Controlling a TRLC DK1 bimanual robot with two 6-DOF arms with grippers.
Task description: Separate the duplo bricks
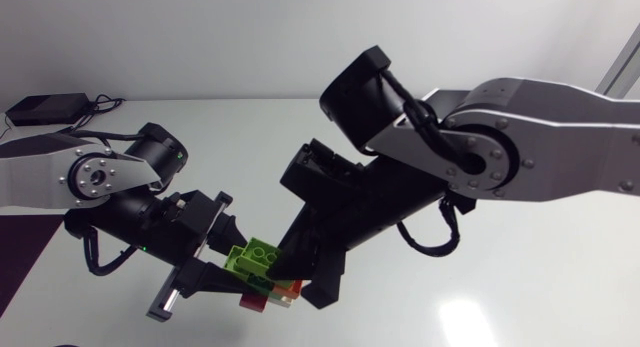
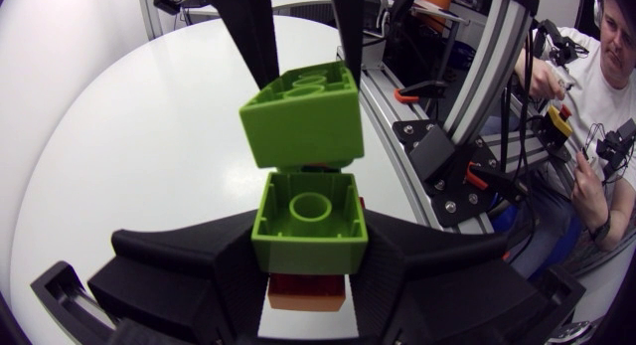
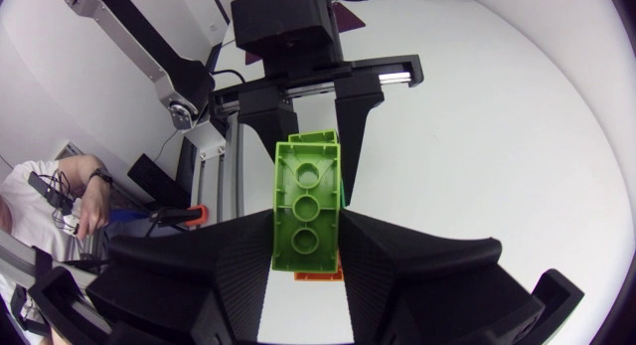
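Gripper on left arm [image 2: 310,241] clamped on lower green brick [image 2: 308,221], one finger each side; red brick [image 2: 308,282] and orange brick [image 2: 306,301] stacked beneath it. Right gripper [image 3: 308,241] closed on upper green brick [image 2: 303,116], just above lower one; touching or apart, could not tell. Cluster held in air over white table [image 1: 520,287]. Bare tabletop lay wide on right arm's side and toward far edge. Black box [image 1: 45,109] with cable sat near far left edge, well apart

White table [image 1: 540,297], black box [image 1: 45,109] with cable [image 1: 103,105] at far edge
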